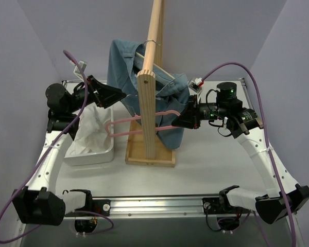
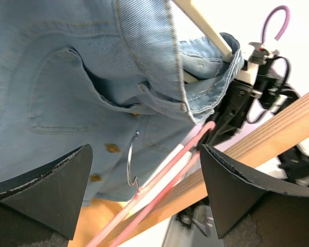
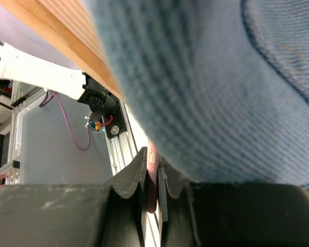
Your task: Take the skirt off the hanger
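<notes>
The right end effector (image 1: 181, 119) is pinching 1 end of the hanger (image 2: 159, 176), whose bare bar runs leftward from it. The left end effector (image 1: 115, 95) is spread and empty. The skirt (image 1: 90, 136) lies just below it in a white bin (image 1: 90, 158). Removal looks done, so the next move is probably setting the hanger down.

L arm (image 1: 46, 164) & R arm (image 1: 265, 159): white links, black joints, purple cables (image 1: 69, 55); black wedge fingers (image 2: 51, 190); green LEDs (image 1: 211, 109) centre-right.

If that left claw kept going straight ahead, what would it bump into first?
Most likely the blue denim shirt, which hangs right in front of the open left gripper. The pink hanger crosses lower down, but depth is hard to judge.
</notes>
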Controlling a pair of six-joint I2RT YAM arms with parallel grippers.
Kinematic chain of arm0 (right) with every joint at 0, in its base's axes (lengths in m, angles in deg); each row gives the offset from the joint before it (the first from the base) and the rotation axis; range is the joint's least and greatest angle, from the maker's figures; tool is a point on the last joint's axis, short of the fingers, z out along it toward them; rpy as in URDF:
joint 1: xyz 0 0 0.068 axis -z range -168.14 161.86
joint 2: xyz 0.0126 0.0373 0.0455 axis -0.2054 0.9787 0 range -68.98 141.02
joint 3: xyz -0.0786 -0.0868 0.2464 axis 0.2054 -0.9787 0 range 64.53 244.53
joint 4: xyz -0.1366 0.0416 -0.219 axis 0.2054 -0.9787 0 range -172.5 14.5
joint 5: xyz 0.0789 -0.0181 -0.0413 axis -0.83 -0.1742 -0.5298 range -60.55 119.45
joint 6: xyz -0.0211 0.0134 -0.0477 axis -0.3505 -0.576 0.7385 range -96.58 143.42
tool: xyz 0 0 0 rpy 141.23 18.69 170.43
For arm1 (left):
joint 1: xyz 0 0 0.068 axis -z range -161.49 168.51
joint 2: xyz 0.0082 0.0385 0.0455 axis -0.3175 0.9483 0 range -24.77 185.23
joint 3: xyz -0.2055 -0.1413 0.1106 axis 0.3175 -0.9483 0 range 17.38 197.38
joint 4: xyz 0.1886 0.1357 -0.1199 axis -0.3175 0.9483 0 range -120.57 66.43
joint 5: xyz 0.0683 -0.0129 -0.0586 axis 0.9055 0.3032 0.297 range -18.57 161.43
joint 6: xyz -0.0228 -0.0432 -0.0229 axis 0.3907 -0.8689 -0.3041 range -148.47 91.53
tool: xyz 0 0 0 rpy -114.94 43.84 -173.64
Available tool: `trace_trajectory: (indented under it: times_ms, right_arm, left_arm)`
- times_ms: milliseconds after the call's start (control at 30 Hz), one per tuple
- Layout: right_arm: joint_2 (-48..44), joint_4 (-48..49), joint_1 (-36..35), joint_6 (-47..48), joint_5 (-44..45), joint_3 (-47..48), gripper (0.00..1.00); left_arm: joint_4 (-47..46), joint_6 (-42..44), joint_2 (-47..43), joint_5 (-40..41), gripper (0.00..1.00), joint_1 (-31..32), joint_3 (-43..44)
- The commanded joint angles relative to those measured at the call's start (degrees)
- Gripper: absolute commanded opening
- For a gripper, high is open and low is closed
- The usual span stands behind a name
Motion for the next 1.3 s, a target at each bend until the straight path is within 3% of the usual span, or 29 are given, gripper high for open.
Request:
trace_trajectory:
  times_ms: [0, 33, 133, 333, 667, 800, 967, 1267]
  right_arm:
    - [-2.22, 0.62, 0.47, -2.64, -4.51, 0.81, 0.00]
    - [-2.39, 1.93, 0.56, -3.34, -4.51, 0.72, 0.00]
    - [-2.83, 2.56, 0.47, -4.75, -4.60, 1.07, 0.00]
    - [-1.08, 2.02, 0.38, -2.55, -8.46, 4.58, 0.00]
    - [0.59, 4.84, 0.12, -2.99, -11.09, 10.39, 0.00]
    - [0.15, 14.83, 0.12, -9.40, -13.12, 10.56, 0.00]
    - [2.26, 15.83, 0.29, -10.55, -13.83, 15.04, 0.00]
    - [2.27, 26.45, 0.73, -16.26, -11.72, 19.09, 0.00]
  left_arm:
    - [16.66, 14.04, -5.17, 9.35, 0.94, -0.16, 5.36]
    - [22.00, 18.33, -5.79, 11.79, 0.94, -0.16, 5.63]
    - [25.65, 22.59, -8.60, 14.71, 0.94, -0.16, 4.06]
    - [23.63, 19.26, -13.09, 19.10, 0.97, -0.24, -0.17]
    - [37.35, 19.25, -11.24, 32.82, 1.00, -0.25, 7.30]
    - [38.05, 17.76, -10.98, 34.93, 1.00, -0.25, 6.78]
    - [37.35, 16.26, -11.51, 35.90, 1.00, -0.25, 5.72]
    - [35.07, 14.59, -11.16, 34.06, 1.00, -0.16, 3.61]
